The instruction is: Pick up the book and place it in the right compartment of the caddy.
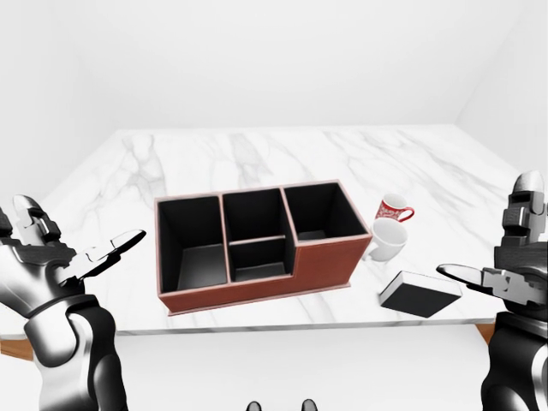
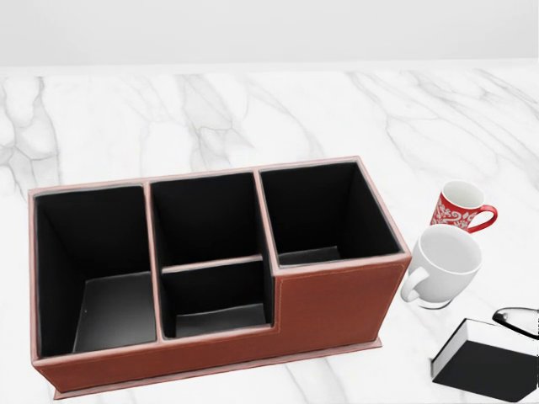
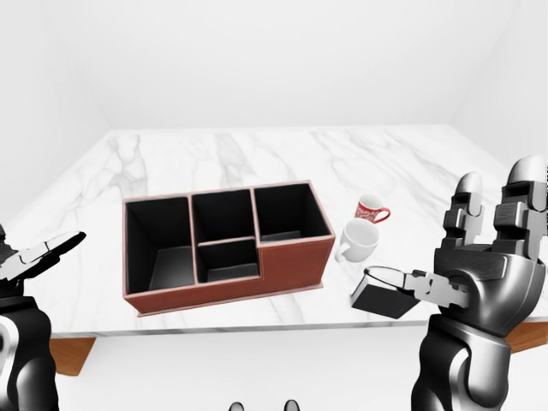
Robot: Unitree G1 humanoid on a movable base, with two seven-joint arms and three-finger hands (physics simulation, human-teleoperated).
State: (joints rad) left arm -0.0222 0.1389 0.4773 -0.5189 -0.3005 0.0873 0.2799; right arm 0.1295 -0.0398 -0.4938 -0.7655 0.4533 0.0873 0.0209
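A black book (image 1: 420, 294) with white page edges lies flat on the marble table (image 1: 257, 163) near its lower right edge, to the right of the caddy; it also shows in the head view (image 2: 488, 362). The reddish-brown caddy (image 1: 257, 291) has black compartments; its right compartment (image 2: 316, 215) is empty. My right hand (image 3: 467, 278) is open, raised just right of the book, one finger reaching over it. My left hand (image 1: 64, 253) is open at the left, away from the caddy.
A white mug (image 2: 442, 265) and a red patterned mug (image 2: 459, 206) stand right of the caddy, behind the book. The table's near edge (image 1: 300, 327) runs below the caddy.
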